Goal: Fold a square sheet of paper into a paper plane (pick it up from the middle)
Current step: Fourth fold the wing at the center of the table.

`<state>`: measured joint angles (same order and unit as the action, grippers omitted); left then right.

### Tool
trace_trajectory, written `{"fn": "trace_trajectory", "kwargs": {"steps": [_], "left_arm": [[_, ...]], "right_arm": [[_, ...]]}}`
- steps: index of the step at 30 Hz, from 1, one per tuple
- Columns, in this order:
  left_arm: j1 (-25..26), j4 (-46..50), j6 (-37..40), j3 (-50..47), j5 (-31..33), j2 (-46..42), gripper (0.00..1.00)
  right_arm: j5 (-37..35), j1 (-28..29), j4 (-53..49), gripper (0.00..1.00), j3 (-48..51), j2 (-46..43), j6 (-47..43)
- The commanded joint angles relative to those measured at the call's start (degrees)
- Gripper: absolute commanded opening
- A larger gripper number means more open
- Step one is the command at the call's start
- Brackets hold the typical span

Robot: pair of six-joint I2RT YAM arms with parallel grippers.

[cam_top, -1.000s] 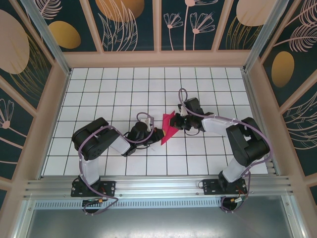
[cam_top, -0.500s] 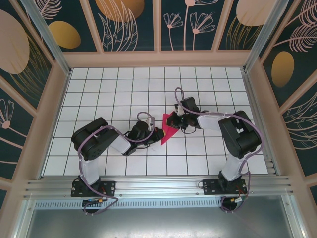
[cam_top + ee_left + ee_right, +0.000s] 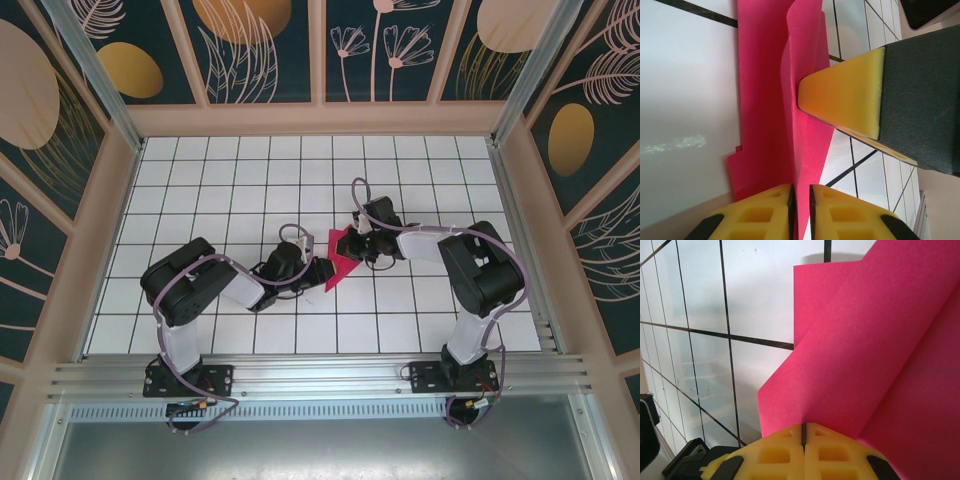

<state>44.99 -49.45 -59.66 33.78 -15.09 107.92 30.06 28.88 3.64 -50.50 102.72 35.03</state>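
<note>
The square sheet of paper (image 3: 340, 258) is magenta-red and folded into a slim pointed paper plane shape, held just above the middle tiles between both grippers. My left gripper (image 3: 322, 270) is at its near-left end. In the left wrist view a raised fold of the paper (image 3: 765, 100) runs between the yellow jaws of my left gripper (image 3: 801, 192), which stand a narrow gap apart. My right gripper (image 3: 357, 243) is at the far-right side. Its yellow jaws are pressed together on a fold of the paper (image 3: 865, 350), seen at the right gripper (image 3: 804, 427). One right fingertip (image 3: 850, 95) presses the paper from the side.
The white gridded table (image 3: 200, 190) is walled by a wooden frame (image 3: 320, 120) on three sides. Both arms bend inward over the middle tiles, and an aluminium rail (image 3: 320, 375) runs along the near edge.
My left jaws have parted slightly around the paper fold. The right arm's elbow has swung left, closer to the middle. The paper has barely moved.
</note>
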Motion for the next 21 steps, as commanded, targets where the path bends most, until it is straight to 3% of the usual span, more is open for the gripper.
{"fn": "trace_trajectory", "kwargs": {"steps": [1,13,21], "left_arm": [[-1.38,6.30,2.31,-0.56,2.04,-0.25,0.24],[-2.34,7.13,3.54,0.56,1.38,-0.09,0.20],[-2.54,6.56,3.89,0.26,1.10,-0.17,0.05]], "right_arm": [[-0.44,0.38,-0.18,0.06,-1.44,0.96,-0.39],[-0.80,0.44,-0.49,0.06,-1.44,0.64,-0.48],[-1.15,0.47,-0.89,0.06,-1.45,0.62,-0.55]]}}
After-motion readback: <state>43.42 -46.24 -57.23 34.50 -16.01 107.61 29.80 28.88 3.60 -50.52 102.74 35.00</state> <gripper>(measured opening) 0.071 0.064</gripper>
